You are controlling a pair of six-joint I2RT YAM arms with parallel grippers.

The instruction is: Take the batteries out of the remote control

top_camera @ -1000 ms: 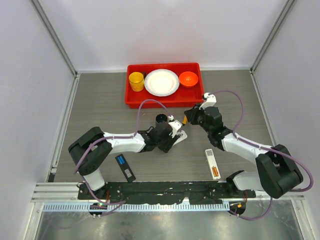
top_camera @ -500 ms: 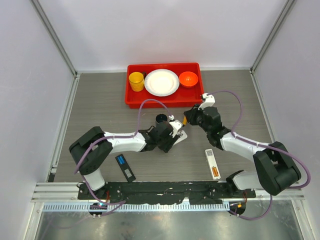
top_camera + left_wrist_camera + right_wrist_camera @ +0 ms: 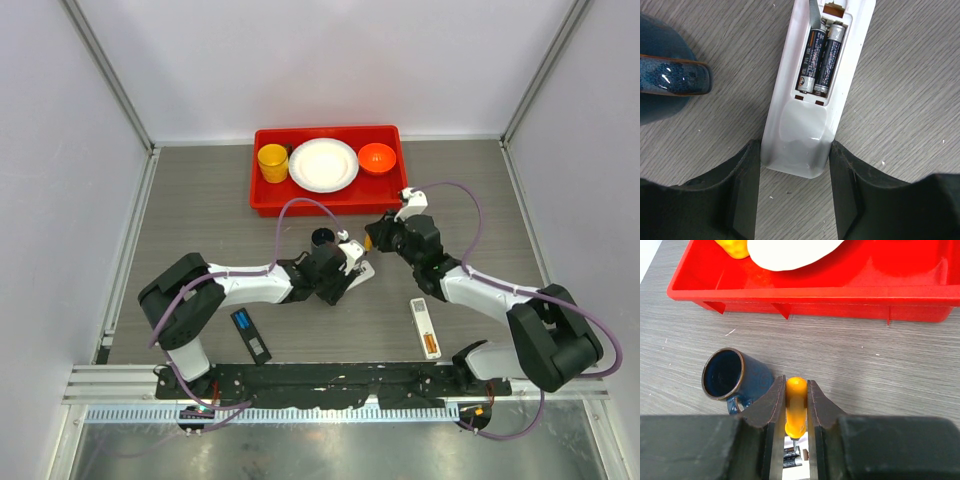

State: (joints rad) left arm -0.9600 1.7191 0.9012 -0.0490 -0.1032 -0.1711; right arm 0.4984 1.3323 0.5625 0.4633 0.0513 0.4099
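The left gripper (image 3: 795, 157) is closed on the near end of a white remote (image 3: 807, 120). Its two dark fingers (image 3: 746, 187) press against the remote's long sides. The remote lies flat on the grey table (image 3: 200, 220), back side up, with the battery compartment uncovered. Two dark batteries (image 3: 820, 60) sit side by side inside the compartment, both fully seated.

The right gripper (image 3: 796, 386) is clamped on the orange handle of a screwdriver (image 3: 795, 410), which points down towards the remote. In the left wrist view the metal tip reaches into the far end of the compartment, at the end of the left battery.

A dark blue mug (image 3: 726, 374) stands upright just beside the remote, on the left gripper's side, not touching it. Beyond it, near the back wall, a red tray (image 3: 265, 195) holds a yellow cup (image 3: 272, 162), a white plate (image 3: 323, 164) and an orange bowl (image 3: 377, 157).
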